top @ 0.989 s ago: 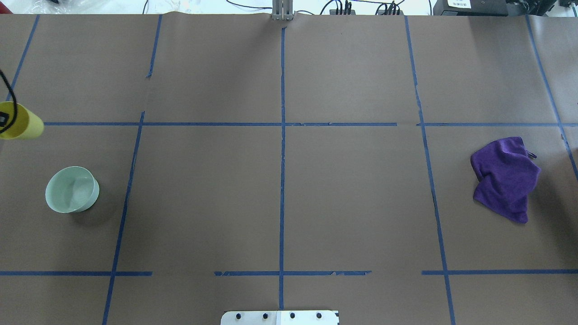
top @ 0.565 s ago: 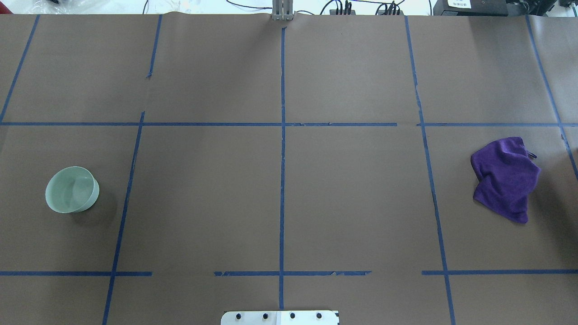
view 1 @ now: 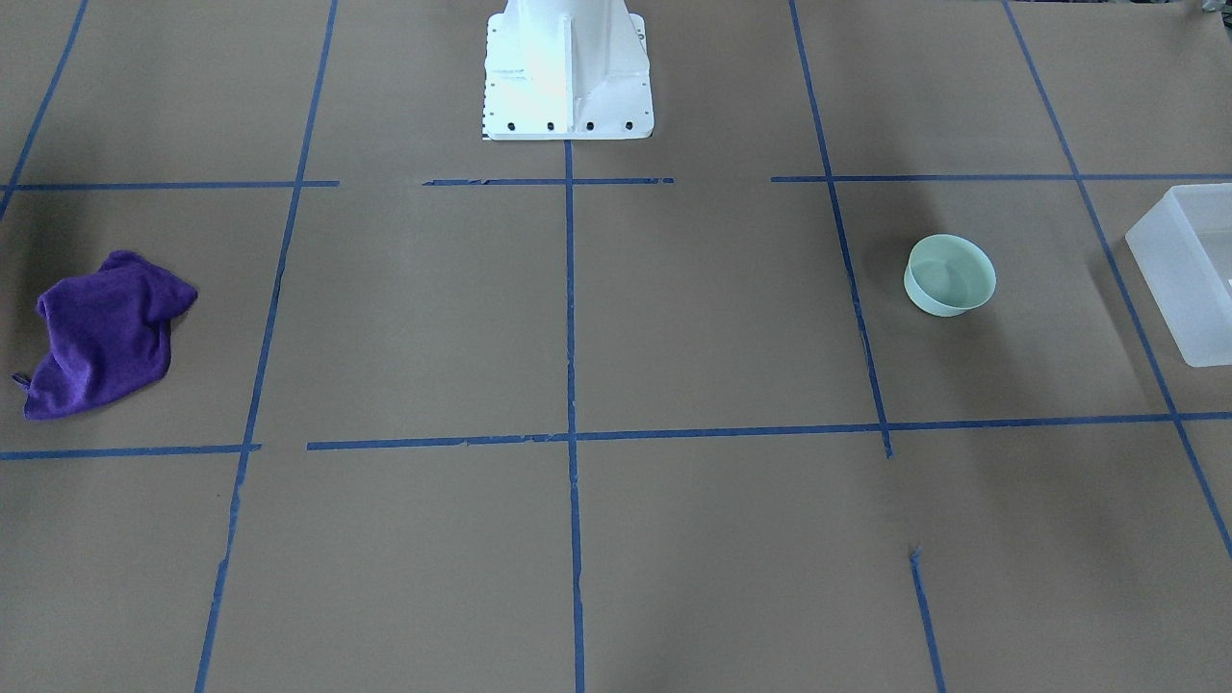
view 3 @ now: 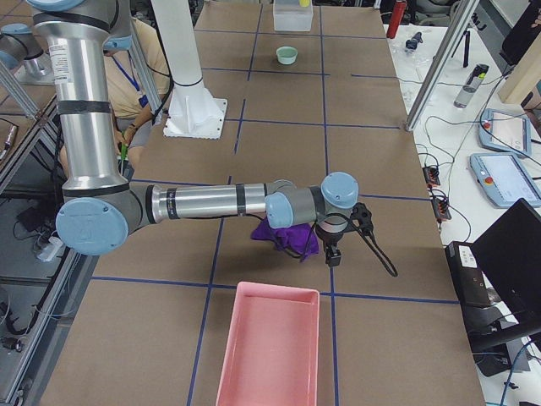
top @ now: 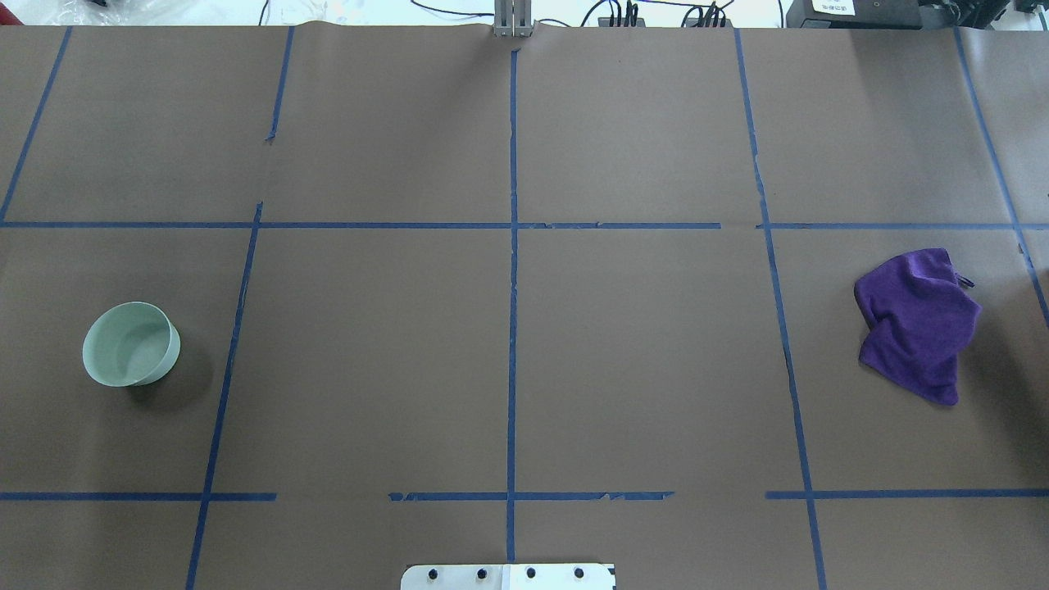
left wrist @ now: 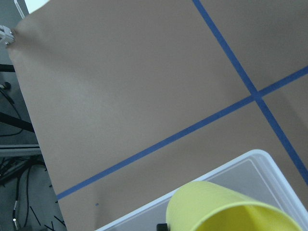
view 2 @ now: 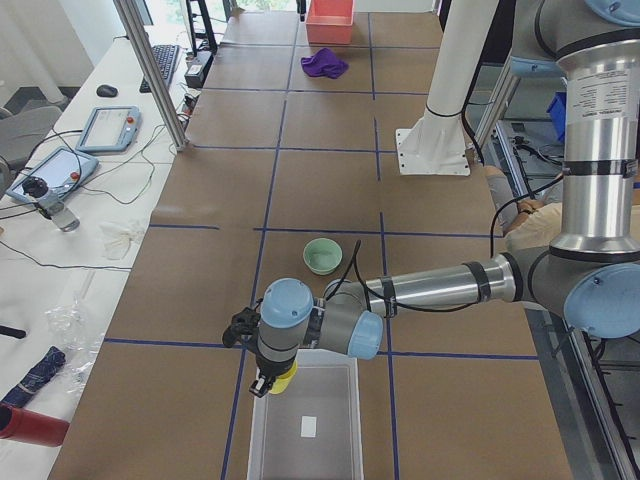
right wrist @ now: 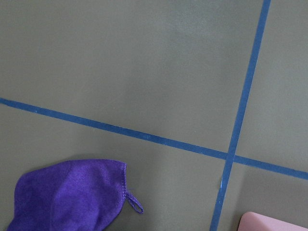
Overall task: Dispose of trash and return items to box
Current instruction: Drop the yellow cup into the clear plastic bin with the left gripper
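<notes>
The small yellow cup (left wrist: 216, 207) fills the bottom of the left wrist view, hanging over a corner of the frosted white box (left wrist: 262, 156). In the exterior left view my left gripper (view 2: 268, 384) holds the cup (view 2: 283, 379) over the box's (view 2: 354, 400) far corner. The mint-green bowl (top: 131, 344) stands upright on the table, apart from the box (view 1: 1179, 279) in the front-facing view. My right gripper (view 3: 334, 256) hovers beside the purple cloth (view 3: 283, 237); I cannot tell whether it is open or shut.
The purple cloth (top: 918, 324) lies crumpled at the table's right. A pink tray (view 3: 266, 347) sits past it at the table's right end. The white robot base (view 1: 568, 72) stands at the near middle edge. Blue tape lines grid the brown table.
The yellow cup and the left arm's cable, at the overhead view's left edge a second ago, have moved left out of that view. Bowl and cloth have not moved.
</notes>
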Robot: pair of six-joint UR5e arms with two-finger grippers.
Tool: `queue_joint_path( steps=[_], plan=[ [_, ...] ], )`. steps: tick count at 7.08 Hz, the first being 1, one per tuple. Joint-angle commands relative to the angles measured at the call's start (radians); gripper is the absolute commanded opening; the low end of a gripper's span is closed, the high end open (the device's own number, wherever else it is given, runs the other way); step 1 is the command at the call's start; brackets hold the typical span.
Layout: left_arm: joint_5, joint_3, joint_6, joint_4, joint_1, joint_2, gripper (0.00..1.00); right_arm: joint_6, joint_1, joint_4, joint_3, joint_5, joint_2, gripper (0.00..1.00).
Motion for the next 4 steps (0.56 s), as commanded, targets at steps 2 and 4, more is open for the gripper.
queue_joint_path(
  steps=[2, 4],
  plan=[
    [-0.15, 0.118, 0.0, -0.002, -0.002, 0.003, 0.0, 0.0, -0.002, 0.0, 0.002, 0.0, -0.003, 1.0],
    [-0.161, 0.164, 0.002, -0.003, 0.0, -0.003, 0.0, -0.001, -0.008, 0.0, 0.0, 0.0, -0.005, 1.0]
  ],
)
